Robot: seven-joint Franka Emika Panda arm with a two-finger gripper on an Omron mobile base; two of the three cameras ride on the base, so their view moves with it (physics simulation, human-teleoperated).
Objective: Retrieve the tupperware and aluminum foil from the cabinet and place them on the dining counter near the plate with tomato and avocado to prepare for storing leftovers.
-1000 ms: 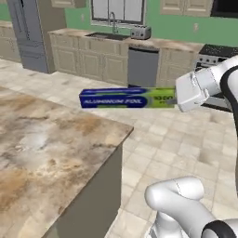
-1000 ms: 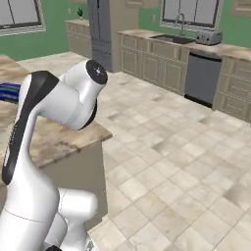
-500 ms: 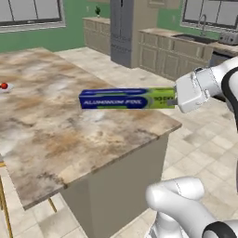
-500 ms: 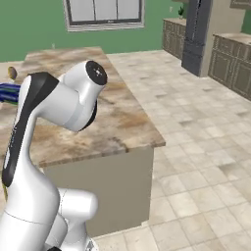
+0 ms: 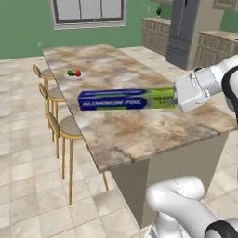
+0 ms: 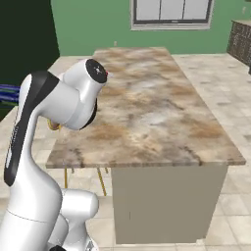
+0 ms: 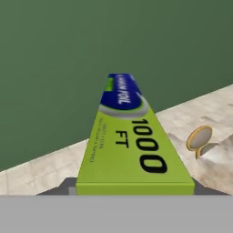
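Note:
The aluminum foil [image 5: 124,99], a long blue carton with a lime-green end, is held level in the air short of the dining counter [image 5: 135,125]. My gripper [image 5: 176,98] is shut on its green end. In the hand view the aluminum foil [image 7: 131,144] runs straight away from the camera and covers the fingertips. Its blue tip [image 6: 9,91] pokes out behind the arm in the right base view. A small plate [image 5: 74,74] with tomato and avocado sits on the counter's far left side, well beyond the box. The tupperware and the cabinet are out of view.
Three round yellow-framed stools [image 5: 69,126] line the counter's left side, and one stool [image 7: 199,138] is seen past the box. A dark fridge [image 5: 183,29] and base cabinets [image 5: 155,35] stand at the back right. A window [image 5: 88,11] is set in the green wall.
The base has driven and turned, so the kitchen wall slid out of view and the dining counter now lies in front. The foil stays level in the shut gripper.

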